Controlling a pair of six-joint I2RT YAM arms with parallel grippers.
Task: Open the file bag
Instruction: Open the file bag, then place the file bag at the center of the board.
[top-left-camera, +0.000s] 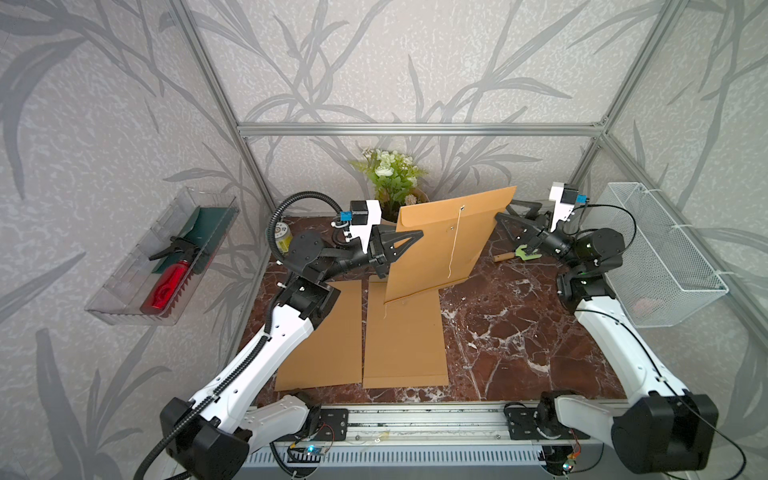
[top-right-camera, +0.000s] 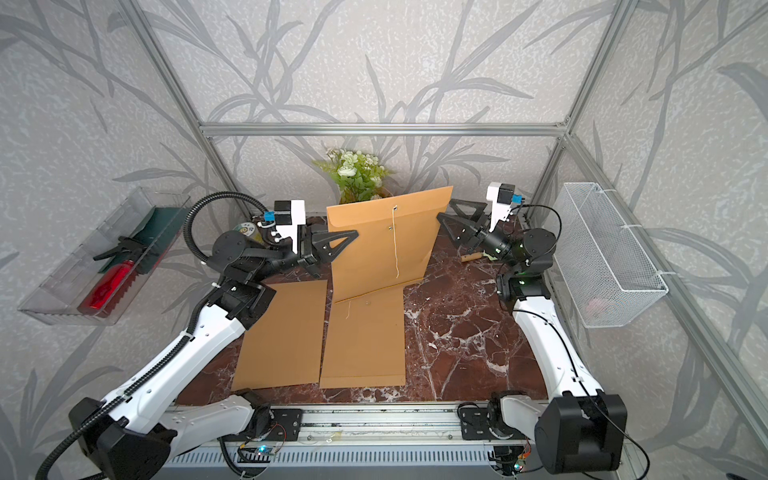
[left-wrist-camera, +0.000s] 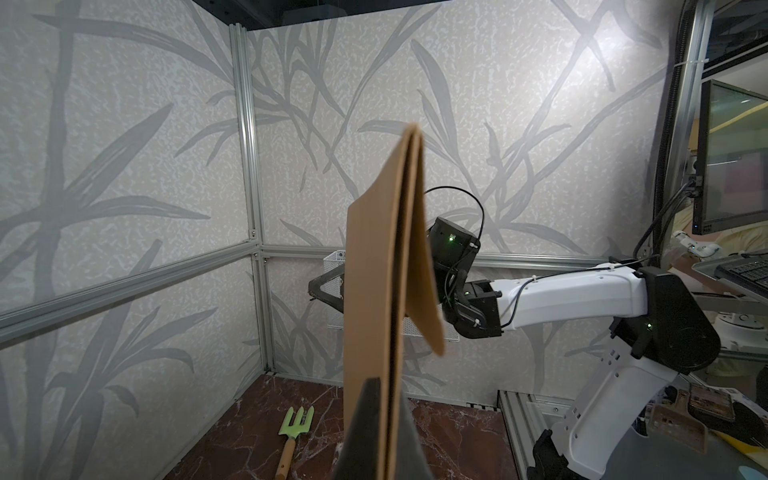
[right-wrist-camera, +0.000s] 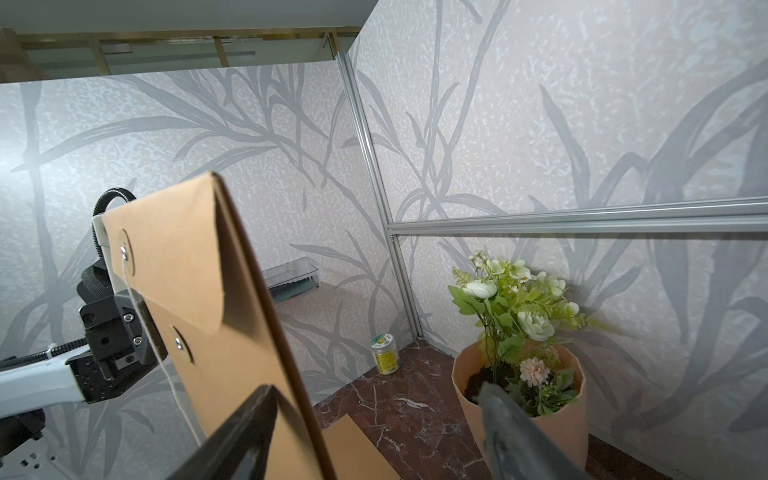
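Marble counter (top-left-camera: 519, 332) | file bag (top-left-camera: 440, 245) upright, long axis near-vertical — left end effector (top-left-camera: 403, 245) clamped on one side edge | right end effector (top-left-camera: 509, 212) open, just beside opposite edge — nearer the flap (right-wrist-camera: 178, 257)

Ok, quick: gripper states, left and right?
Left gripper: shut on the file bag.
Right gripper: open at the bag's opposite edge, holding nothing.

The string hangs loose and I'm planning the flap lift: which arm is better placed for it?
Right. The right gripper is open and free beside the file bag, near its flap; the left gripper is shut on the bag, holding it up.
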